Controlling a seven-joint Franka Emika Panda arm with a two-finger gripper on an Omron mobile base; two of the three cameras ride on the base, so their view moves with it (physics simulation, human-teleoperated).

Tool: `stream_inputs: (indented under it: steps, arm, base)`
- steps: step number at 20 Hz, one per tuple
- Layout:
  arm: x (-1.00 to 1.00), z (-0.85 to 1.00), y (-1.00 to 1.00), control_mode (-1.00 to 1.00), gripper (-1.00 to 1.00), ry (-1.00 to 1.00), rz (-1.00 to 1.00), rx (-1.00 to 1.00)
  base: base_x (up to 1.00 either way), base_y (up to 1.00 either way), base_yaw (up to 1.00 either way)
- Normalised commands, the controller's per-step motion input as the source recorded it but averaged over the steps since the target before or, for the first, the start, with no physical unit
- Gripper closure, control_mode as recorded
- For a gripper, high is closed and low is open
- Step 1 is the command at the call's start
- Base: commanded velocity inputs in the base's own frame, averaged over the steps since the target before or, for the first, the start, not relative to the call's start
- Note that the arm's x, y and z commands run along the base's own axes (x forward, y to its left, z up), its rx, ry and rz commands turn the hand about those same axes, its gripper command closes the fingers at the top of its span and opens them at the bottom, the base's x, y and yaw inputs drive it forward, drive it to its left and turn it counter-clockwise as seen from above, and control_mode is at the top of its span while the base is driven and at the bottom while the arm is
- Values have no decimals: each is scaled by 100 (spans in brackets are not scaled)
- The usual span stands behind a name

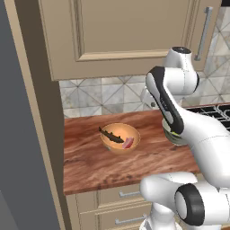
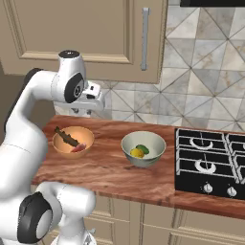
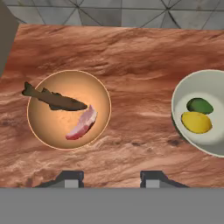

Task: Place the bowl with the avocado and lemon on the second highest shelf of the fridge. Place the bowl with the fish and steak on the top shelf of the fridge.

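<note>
Two bowls standing on the wooden worktop [image 2: 110,172], well apart from each other, each upright. Orange-tan bowl with the fish and steak [image 3: 68,109] toward the worktop's end nearest the tall beige cabinet side [image 1: 38,112], holding a dark slender fish [image 3: 54,100] whose tail pokes over the rim, and beside it the red-pink steak [image 3: 82,123], the two just touching near the bowl's middle. Pale bowl with the avocado and lemon [image 2: 143,149] toward the worktop's other end, close to the black stovetop [image 2: 210,162] yet not touching it; inside, the dark green avocado [image 3: 200,105] and the yellow lemon [image 3: 196,122] side by side and pressed together. Hand [image 3: 111,178] hanging above the worktop, pointed straight down, nearer the orange-tan bowl than the pale one, its two dark fingertips [image 3: 70,178] standing partly apart with bare wood showing between them, nothing gripped, nothing touched. From the left base camera, pale bowl mostly hidden behind the white arm [image 1: 175,108], a sliver of rim showing. Tiled wall [image 2: 201,81] along the worktop's back edge, beige cupboards [image 2: 81,38] over it, drawers [image 1: 121,197] below its front edge.
</note>
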Motion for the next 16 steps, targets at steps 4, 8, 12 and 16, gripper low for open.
stream_inputs:
  steps: [4, 8, 12, 16]
  arm:
    - [-51, -15, -62, -100, -100, 0, -22, 13]
    - [-49, -43, -100, -100, -100, 12, -46, 19]
    - [-24, -64, -100, -100, -100, 21, -47, 20]
    - [-11, -70, -100, -100, -100, 18, -45, 21]
  base:
    - [0, 0, 0]
    - [0, 0, 0]
    - [0, 0, 0]
    - [0, 0, 0]
